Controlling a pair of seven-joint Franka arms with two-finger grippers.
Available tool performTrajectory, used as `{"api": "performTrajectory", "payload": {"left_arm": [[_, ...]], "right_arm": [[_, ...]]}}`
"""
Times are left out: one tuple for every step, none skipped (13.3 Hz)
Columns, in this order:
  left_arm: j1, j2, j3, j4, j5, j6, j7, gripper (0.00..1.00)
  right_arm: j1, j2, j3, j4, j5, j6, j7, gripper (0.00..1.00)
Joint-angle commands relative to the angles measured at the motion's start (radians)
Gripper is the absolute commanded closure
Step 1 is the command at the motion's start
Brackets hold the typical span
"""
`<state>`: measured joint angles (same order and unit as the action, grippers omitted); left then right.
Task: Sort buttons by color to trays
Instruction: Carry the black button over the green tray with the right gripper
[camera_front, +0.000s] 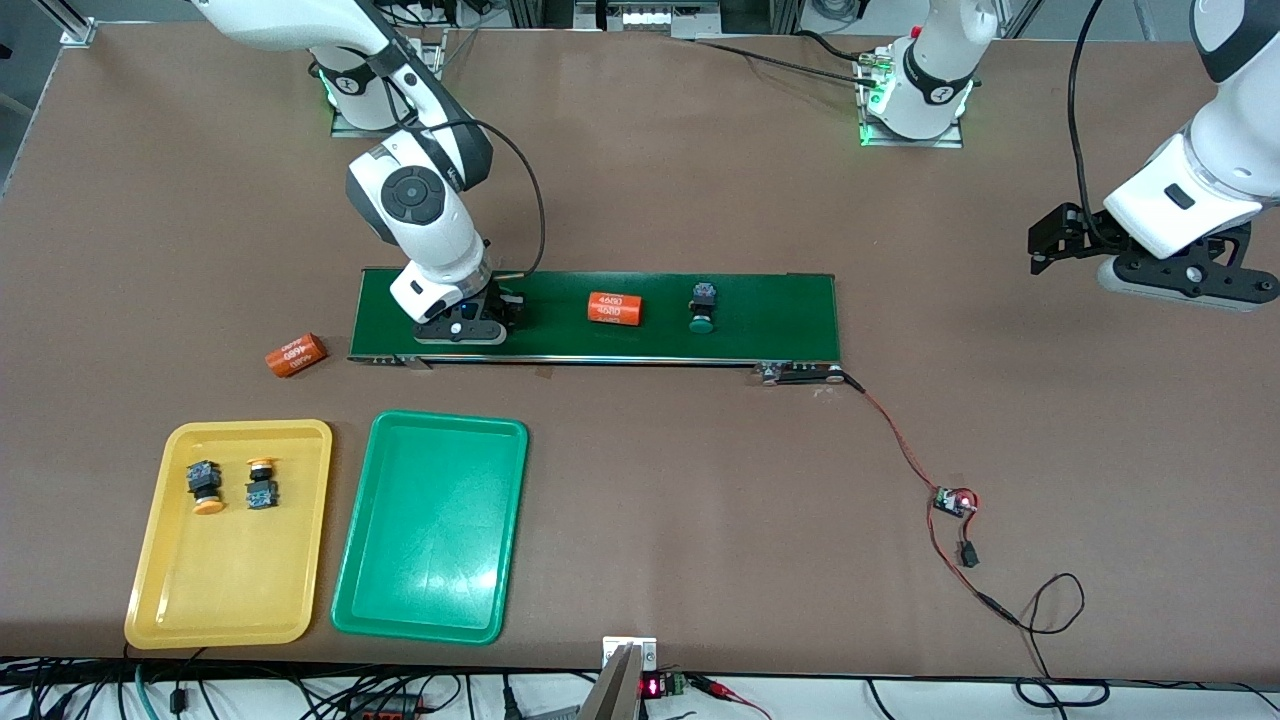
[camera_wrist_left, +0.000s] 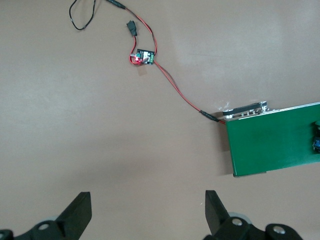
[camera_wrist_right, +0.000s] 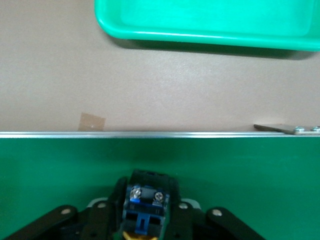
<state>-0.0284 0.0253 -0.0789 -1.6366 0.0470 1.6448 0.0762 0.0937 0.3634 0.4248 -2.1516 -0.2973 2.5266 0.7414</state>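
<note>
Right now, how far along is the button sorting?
Done: two yellow buttons lie in the yellow tray. In hand: the right gripper is shut on a button on the belt. Left: a green button on the belt; the green tray holds none. The left gripper waits open.

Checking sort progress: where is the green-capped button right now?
In the front view, the green button lies on the conveyor belt, beside the orange cylinder and toward the left arm's end; it is not yet in the green tray.
</note>
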Motion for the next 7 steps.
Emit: {"api": "performTrajectory", "payload": {"left_arm": [[-0.005,0.018,-0.010,0.037,0.019,-0.014,-0.026,0.00],[-0.005,0.019,-0.010,0.037,0.017,-0.014,-0.026,0.00],[-0.005,0.019,-0.010,0.037,0.017,-0.013,-0.026,0.00],[-0.008,0.019,-0.012,0.037,0.016,-0.010,-0.026,0.00],[-0.008,0.022,-0.012,0.041,0.013,0.000,-0.027,0.00],[-0.010,0.024,-0.012,0.041,0.014,0.015,-0.027,0.00],[-0.008,0.030,-0.012,0.043,0.016,0.030,-0.027,0.00]], "right_arm": [[-0.008,0.003,-0.004,0.004,-0.019,0.009,0.000,0.88],[-0.008,-0.001,-0.007,0.012,-0.017,0.009,-0.013,0.88],[-0.012,-0.010,-0.023,0.041,-0.017,-0.015,-0.020,0.88],[-0.017,-0.020,-0.026,0.094,-0.017,-0.081,-0.042,0.88],[-0.022,-0.017,-0.026,0.166,-0.010,-0.156,-0.087,0.88],[-0.031,-0.008,-0.029,0.229,-0.010,-0.201,-0.130,0.88],[-0.037,0.012,-0.052,0.292,-0.010,-0.218,-0.179,0.88]]}}
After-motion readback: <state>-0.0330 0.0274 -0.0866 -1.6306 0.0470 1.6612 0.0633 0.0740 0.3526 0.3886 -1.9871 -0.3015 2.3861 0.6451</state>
